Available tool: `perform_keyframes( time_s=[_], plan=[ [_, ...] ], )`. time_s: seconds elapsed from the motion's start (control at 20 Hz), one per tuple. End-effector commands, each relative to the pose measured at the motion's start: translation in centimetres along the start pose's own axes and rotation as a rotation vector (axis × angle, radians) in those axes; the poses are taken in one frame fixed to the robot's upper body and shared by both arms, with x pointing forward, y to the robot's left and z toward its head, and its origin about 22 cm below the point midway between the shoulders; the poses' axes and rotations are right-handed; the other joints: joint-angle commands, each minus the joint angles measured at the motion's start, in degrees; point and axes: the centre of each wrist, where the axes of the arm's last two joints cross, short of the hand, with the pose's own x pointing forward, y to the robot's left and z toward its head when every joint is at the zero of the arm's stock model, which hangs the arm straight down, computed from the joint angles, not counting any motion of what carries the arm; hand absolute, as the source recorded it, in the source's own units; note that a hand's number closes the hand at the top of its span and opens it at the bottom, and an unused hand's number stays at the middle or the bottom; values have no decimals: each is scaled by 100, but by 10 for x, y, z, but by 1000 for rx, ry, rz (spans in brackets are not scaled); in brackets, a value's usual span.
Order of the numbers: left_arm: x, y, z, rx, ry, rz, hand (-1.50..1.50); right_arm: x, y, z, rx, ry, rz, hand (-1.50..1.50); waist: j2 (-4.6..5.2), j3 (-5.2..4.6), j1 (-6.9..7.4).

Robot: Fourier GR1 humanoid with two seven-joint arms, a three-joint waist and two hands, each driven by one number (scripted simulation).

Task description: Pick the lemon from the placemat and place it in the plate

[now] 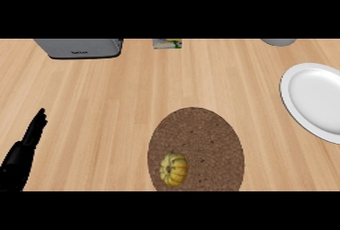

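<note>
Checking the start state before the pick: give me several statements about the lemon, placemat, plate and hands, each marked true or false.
1. The lemon lies on the round brown placemat. True.
2. The white plate holds the lemon. False: the plate holds nothing.
3. The plate is at the view's right edge. True.
4. The left hand is curled round the lemon. False: it rests open at the left edge, apart from it.
5. The right hand shows beside the plate. False: it is not in view.

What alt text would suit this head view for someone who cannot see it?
A yellow lemon lies near the lower left edge of a round brown placemat on a wooden counter. A white plate sits at the right; the robot's left hand rests open at the left.
</note>
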Motion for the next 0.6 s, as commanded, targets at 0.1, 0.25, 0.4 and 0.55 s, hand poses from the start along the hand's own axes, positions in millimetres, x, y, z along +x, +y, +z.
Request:
perform_keyframes(
  time_s=[0.1,0.25,0.4,0.55],
  plan=[
    [-1,-2,-3,-11,-15,-11,0,-26,-31,20,-144,-235,-104,150,-14,-14,118],
    [11,-5,-17,-14,-29,-15,0,-38,-36,31,-101,-316,-189,150,-10,-37,183],
    [15,-7,-16,-39,-34,-1,0,-38,-59,32,-103,-363,-210,150,-19,-45,295],
    [16,-17,-17,-42,-51,-9,0,-26,-50,11,-54,-365,-224,150,-18,-63,401]
  ],
)
